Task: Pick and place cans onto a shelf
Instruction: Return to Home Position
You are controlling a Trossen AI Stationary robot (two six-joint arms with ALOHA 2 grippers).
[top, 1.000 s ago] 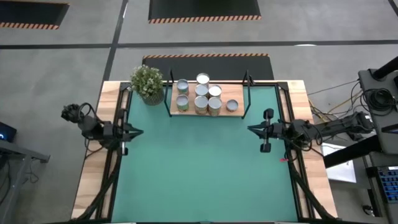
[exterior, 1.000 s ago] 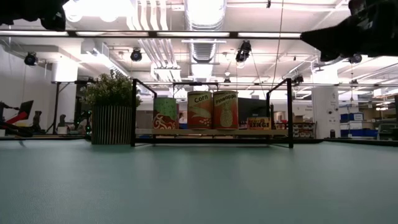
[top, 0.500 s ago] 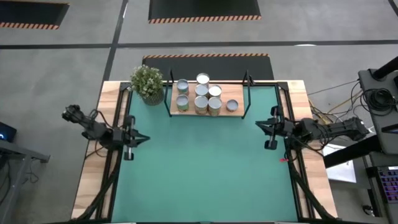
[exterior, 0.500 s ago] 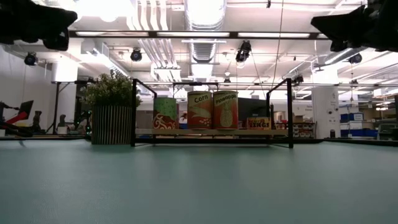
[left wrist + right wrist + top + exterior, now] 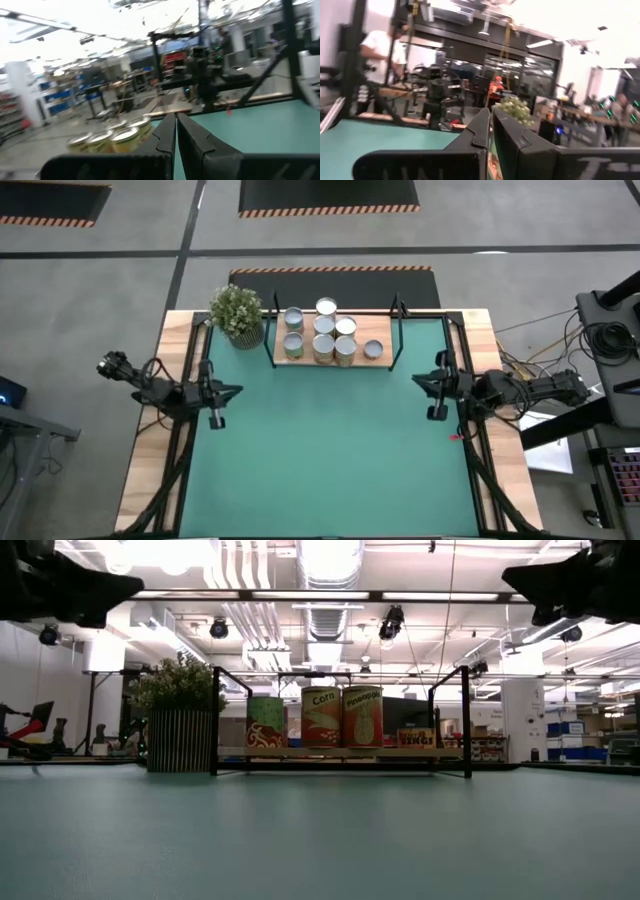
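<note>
Several cans (image 5: 323,335) stand upright on their bases on the light-brown wooden shelf (image 5: 368,328) at the far middle of the green mat; they also show in the low view (image 5: 322,717) on the shelf board (image 5: 340,752) and, blurred, in the left wrist view (image 5: 112,140). My left gripper (image 5: 238,391) hangs above the mat's left edge, shut and empty, pointing toward the table's right; its fingers lie close together in its wrist view (image 5: 176,127). My right gripper (image 5: 415,381) hangs above the mat's right edge, shut and empty (image 5: 491,122), pointing toward the table's left.
A potted plant (image 5: 238,313) stands just left of the shelf. Black frame posts (image 5: 399,330) rise at the shelf's ends. The green mat (image 5: 320,450) lies open between the two arms. A person (image 5: 377,50) shows beyond the table in the right wrist view.
My left gripper has gone a little toward the table's right edge, dipping toward the near edge and back. My right gripper has drawn back a little toward the table's right edge. Both stay shut and the cans have not moved.
</note>
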